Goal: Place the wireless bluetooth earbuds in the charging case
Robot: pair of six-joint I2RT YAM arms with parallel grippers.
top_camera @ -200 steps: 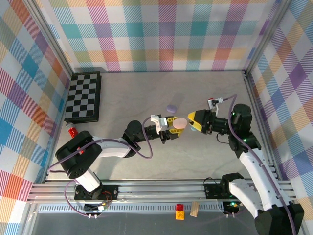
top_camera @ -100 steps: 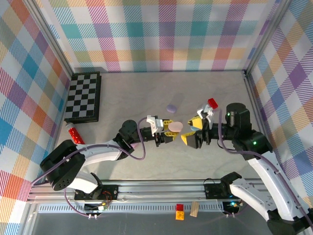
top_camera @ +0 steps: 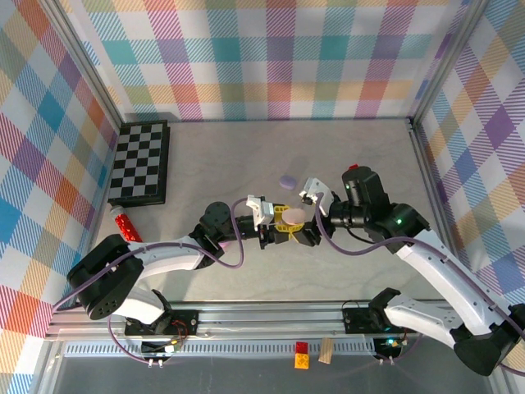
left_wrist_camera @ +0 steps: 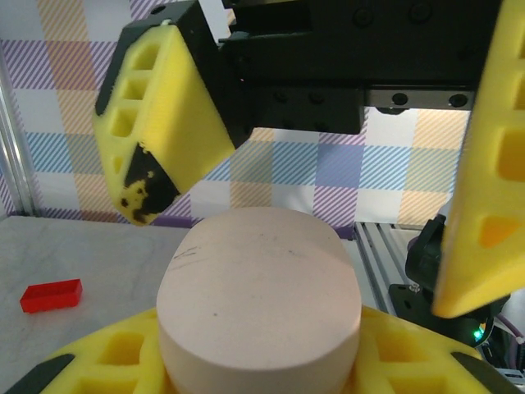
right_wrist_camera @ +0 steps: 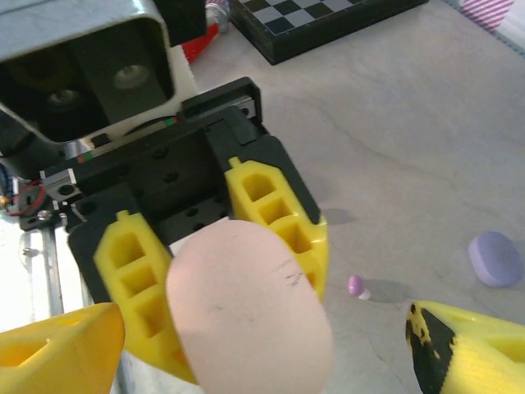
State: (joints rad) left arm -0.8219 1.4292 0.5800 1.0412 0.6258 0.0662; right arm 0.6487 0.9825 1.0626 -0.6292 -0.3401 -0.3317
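Charging case [top_camera: 293, 216]: pink, frame centre, grasped by left claw [top_camera: 284, 223].
Right claw [top_camera: 305, 223]: released, fingers flanking the pink case.
Earbud [right_wrist_camera: 355, 286]: lilac, on tabletop [top_camera: 246, 156], just beyond the claws.
Lilac case [top_camera: 286, 181]: farther back, apart from the earbud.

One pink case [right_wrist_camera: 246, 304], one lilac case [right_wrist_camera: 495, 258], one earbud [right_wrist_camera: 355, 286].

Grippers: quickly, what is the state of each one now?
Left gripper: shut on the pink case.
Right gripper: open around that case, holding nothing.
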